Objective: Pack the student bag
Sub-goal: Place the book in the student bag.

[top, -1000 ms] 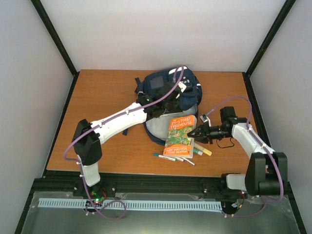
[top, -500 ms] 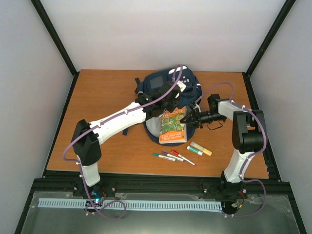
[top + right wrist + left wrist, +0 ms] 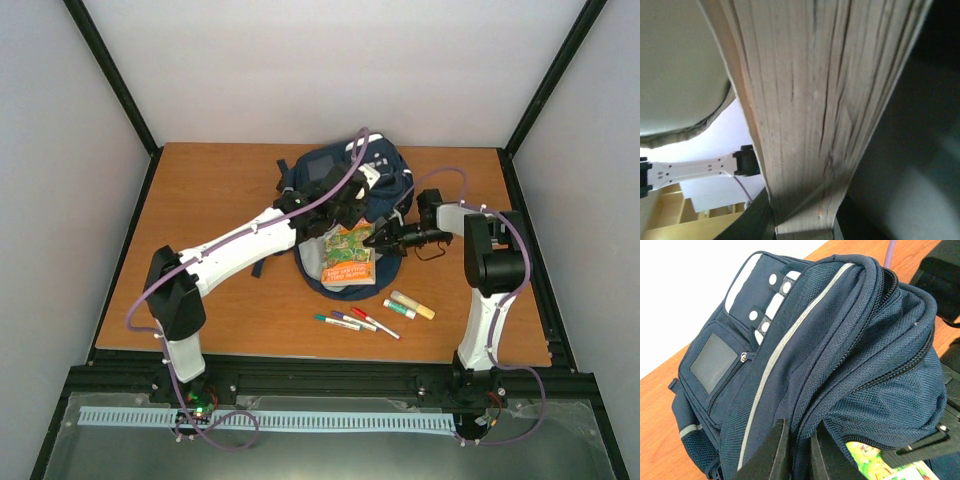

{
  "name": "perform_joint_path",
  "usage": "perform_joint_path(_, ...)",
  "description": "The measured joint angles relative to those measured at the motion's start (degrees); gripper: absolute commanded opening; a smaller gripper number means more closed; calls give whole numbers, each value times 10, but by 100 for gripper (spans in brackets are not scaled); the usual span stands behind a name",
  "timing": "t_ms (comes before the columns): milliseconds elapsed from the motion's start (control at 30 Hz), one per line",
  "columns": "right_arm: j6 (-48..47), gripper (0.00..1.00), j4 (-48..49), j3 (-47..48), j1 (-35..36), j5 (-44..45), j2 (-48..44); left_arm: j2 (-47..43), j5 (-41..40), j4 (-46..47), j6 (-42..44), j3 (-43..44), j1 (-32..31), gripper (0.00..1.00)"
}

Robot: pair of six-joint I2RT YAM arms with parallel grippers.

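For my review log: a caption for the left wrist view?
Left gripper pinches fabric of the student bag; a colourful book shows below.

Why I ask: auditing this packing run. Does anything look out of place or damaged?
The book, partly in the bag, bows where the right gripper pinches its edge; its pages splay. Markers lie loose on the table.

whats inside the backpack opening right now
An orange book lies partly in the open mouth of the student bag, pinched by the right gripper. Anything deeper is hidden by the navy flap.
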Motion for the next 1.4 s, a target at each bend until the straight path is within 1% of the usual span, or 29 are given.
perform_joint_path(67,26,10,24,6,0,14,0,-1,3,0,-2,0,0,1)
perform_joint_path(100,41,15,41,9,0,24,0,-2,4,0,-2,0,0,1)
perform_joint_path(133,57,22,59,10,0,35,0,-2,6,1,-3,0,0,1)
perform_joint_path(167,69,28,70,12,0,43,0,-2,7,1,-4,0,0,1)
perform_joint_path(300,101,41,89,28,2,87,-1,-7,8,2,-7,-5,0,1)
perform_joint_path(367,102,52,86,30,3,112,-6,-13,8,5,-10,-13,1,1)
perform_joint_path(400,101,56,80,30,3,125,-12,-17,8,5,-12,-19,1,1)
perform_joint_path(567,57,62,41,18,2,193,-86,-47,8,10,-19,-50,1,1)
perform_joint_path(700,4,62,10,3,2,239,-159,-63,9,19,-26,-72,5,1)
perform_joint_path(767,-19,61,8,-24,2,254,-194,-63,12,26,-29,-80,7,1)
perform_joint_path(900,-52,57,-1,-97,3,280,-280,-63,25,36,-42,-98,11,1)
perform_joint_path(1033,-104,49,-3,-136,23,327,-368,-63,60,41,-68,-100,30,1)
perform_joint_path(1133,-157,44,8,-166,71,384,-429,-63,81,47,-84,-101,46,1)
perform_joint_path(1200,-195,41,20,-189,123,431,-460,-64,89,49,-89,-101,50,1)
perform_joint_path(1400,-284,41,64,-223,248,583,-485,-70,104,51,-93,-107,50,1)
